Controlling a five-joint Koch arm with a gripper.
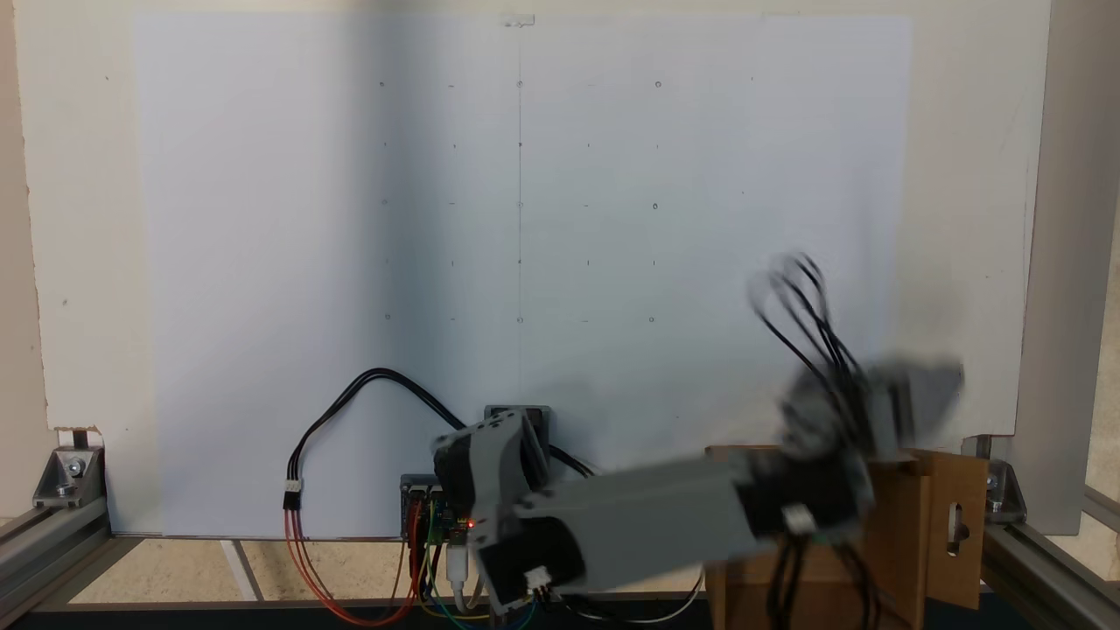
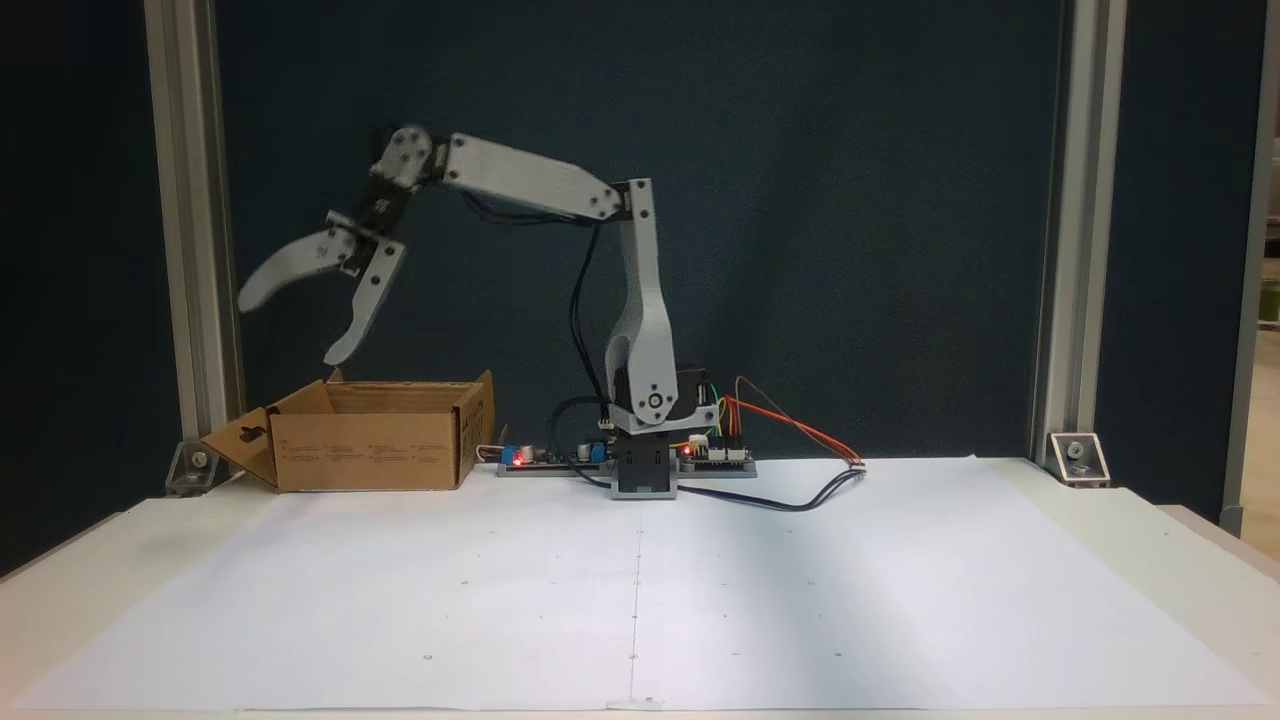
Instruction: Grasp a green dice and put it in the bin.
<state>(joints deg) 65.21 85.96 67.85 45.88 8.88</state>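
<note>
In a fixed view from the front, the gripper [image 2: 288, 328] hangs in the air above the bin [image 2: 370, 450], its two pale jaws spread wide apart with nothing between them. One jaw points out to the left of that view, the other slants down toward the bin's open top without touching it. The bin stands on the tabletop [image 2: 1100, 510] at the left, just beside the arm's base [image 2: 643, 470], with a slotted flap folded outward on its left side. A large white paper sheet [image 2: 640, 600] marked with small dots covers the tabletop in front. In a fixed view from above, the arm [image 1: 647, 516] is blurred over the bin [image 1: 954, 525] at lower right. The green dice cannot be made out; the bin's inside is hidden.
</note>
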